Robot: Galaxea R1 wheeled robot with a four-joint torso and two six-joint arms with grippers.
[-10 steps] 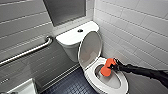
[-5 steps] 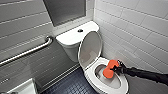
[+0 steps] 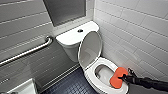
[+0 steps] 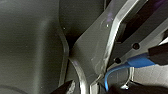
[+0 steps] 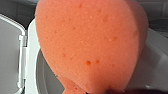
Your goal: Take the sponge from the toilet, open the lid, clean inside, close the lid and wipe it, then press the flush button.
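I see the right claw (image 3: pixel 123 77) closed on the sponge (image 3: pixel 115 81), with its dark arm entering from the lower right corner. The sponge sits at the toilet (image 3: pixel 71 41) seat's front rim on the side nearest the white tiled wall (image 3: pixel 135 32), partly over the bowl opening. I cannot tell whether it touches the seat. The right wrist view shows its orange face (image 5: pixel 92 45) close up above the seat. The lid (image 3: pixel 90 48) stands raised against the tank. The flush button (image 3: pixel 80 30) sits mid tank top, well apart from the claw. A grab bar (image 3: pixel 27 52) runs along the grey wall.
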